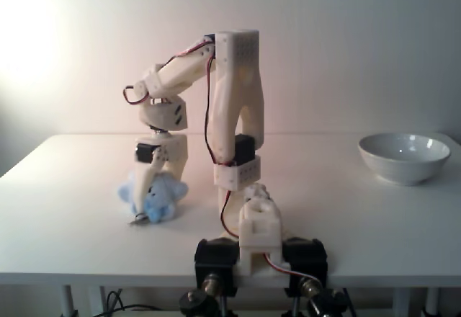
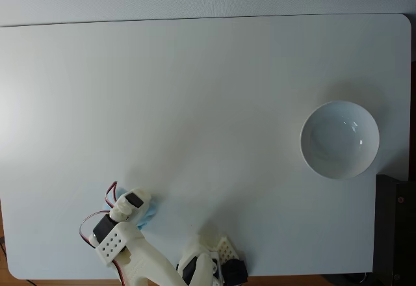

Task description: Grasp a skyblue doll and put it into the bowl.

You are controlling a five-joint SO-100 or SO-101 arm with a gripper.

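Observation:
The skyblue doll (image 1: 160,200) is a small fluffy pale-blue plush lying on the white table (image 1: 86,230) at the left of the front fixed view. My gripper (image 1: 148,196) reaches straight down onto it, its fingers pressed into the fur and closing around the plush. A small metal clasp pokes out at the doll's lower left. From above, only a blue edge of the doll (image 2: 149,212) shows beside the wrist. The bowl (image 1: 403,158), glossy white and holding nothing, stands far to the right; it is also seen from above (image 2: 339,139).
The arm's base (image 1: 252,241) is clamped at the table's front edge, between the doll and the bowl. A dark object (image 2: 395,227) stands just off the table's right edge, below the bowl in the view from above.

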